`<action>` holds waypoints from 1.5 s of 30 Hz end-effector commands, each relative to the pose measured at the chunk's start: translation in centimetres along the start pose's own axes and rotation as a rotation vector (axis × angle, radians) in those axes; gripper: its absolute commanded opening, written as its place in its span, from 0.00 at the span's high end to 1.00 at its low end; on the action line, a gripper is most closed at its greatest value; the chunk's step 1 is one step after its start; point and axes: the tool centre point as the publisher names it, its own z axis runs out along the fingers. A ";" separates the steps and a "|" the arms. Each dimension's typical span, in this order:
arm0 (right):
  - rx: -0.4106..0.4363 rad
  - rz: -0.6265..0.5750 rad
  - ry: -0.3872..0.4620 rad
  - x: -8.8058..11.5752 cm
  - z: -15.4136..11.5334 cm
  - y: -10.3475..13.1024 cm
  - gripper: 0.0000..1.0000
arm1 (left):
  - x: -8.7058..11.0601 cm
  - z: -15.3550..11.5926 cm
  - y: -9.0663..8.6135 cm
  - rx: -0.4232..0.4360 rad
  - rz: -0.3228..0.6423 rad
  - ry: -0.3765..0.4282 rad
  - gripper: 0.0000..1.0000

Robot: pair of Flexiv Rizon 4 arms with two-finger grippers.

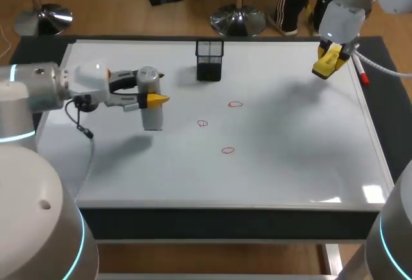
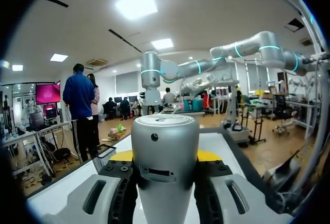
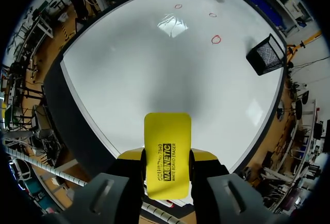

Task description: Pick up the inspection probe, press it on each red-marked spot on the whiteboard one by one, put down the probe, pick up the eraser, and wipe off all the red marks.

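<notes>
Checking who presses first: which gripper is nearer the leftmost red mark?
Left. The left gripper, holding the probe, sits just left of the leftmost red mark; the right gripper, holding the eraser, is over the whiteboard far right corner.

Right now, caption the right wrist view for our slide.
Right pincer grips yellow eraser over the red-marked whiteboard.

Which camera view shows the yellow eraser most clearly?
The right wrist view: the eraser shows its broad face, clamped in the right gripper. The head view shows it small, partly hidden; in the left wrist view I cannot find it.
</notes>
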 end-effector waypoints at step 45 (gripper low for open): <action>0.002 -0.002 0.004 0.0 -0.1 -0.1 1.00 | 4.1 -10.9 -0.9 -0.001 0.034 -0.300 1.00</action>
